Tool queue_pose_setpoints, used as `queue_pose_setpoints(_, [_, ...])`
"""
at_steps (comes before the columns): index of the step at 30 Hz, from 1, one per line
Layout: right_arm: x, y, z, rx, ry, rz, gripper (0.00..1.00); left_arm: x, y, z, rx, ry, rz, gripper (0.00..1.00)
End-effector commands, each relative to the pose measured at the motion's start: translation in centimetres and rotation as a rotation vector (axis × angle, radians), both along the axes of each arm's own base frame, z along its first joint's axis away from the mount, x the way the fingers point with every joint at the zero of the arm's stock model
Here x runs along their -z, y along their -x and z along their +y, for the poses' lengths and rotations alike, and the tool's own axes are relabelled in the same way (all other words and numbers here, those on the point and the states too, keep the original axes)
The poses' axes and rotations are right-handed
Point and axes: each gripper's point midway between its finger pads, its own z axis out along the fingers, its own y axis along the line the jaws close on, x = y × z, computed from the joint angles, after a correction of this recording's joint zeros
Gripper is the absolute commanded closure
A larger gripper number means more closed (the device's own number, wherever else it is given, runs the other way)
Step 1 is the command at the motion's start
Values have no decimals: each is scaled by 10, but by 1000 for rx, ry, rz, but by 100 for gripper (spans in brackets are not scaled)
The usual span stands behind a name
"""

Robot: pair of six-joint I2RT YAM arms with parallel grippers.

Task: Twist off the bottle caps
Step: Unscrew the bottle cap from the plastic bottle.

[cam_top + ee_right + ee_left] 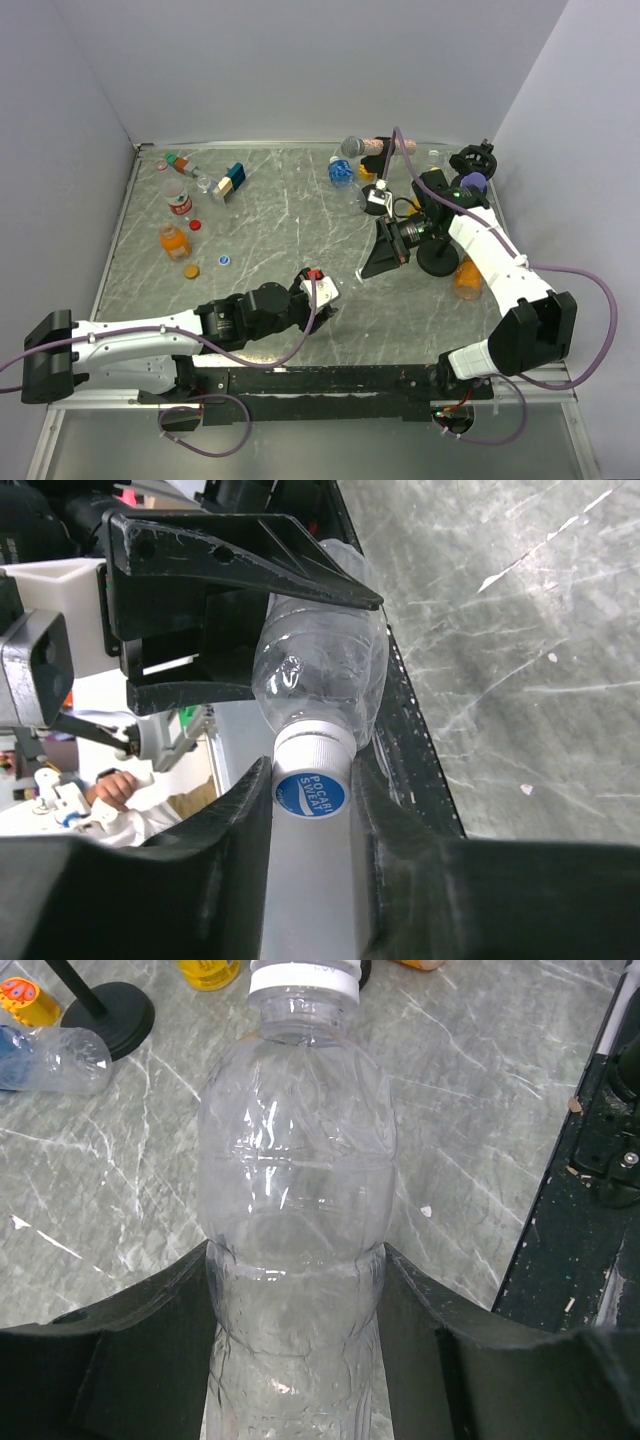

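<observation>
A clear plastic bottle [295, 1160] is held off the table, lying nearly level, with my left gripper [295, 1290] shut on its waist, one black finger on each side. Its white bottle cap [310, 780], with a blue printed top, points at the right wrist camera. My right gripper [310, 815] is shut on that cap, both fingers pressed against its ribbed sides. From above, the left gripper [325, 295] and right gripper [372, 262] face each other near the table's front centre, and the clear bottle between them barely shows.
At the back left stand an orange bottle [173, 240] and a red-labelled bottle [178, 198], with loose red [195, 224], orange [191, 270] and blue [223, 261] caps nearby. A blue-labelled bottle [341, 171], a pinkish bottle [352, 147] and a black stand base [438, 260] are at the back right.
</observation>
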Motion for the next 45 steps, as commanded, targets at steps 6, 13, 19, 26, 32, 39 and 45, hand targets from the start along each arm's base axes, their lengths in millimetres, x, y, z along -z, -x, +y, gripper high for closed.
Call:
queue_pose_setpoints(6, [-25,14,1,-75,-60,-132,88,-32,7,-8,25,139,-4,99])
queue_pose_setpoints(13, [-26,34,8,-250,-81,-395,91,-30,31,-10,139,195,101,99])
queue_pose_setpoints(19, [-21,52,15,-484,-139,-911,92,-25,50,-8,304,237,223,99])
queue_pose_setpoints(26, [-20,38,24,-498,-145,-900,88,-25,37,3,230,214,194,99])
queue_pose_setpoints(32, [-43,35,28,-397,-123,-774,34,-14,27,7,174,152,181,99])
queue_pose_setpoints(39, [-77,26,18,-193,-87,-737,1,-17,13,10,98,149,137,99])
queue_pose_setpoints(45, [-48,4,6,176,74,-374,1,-26,4,10,-9,113,28,99])
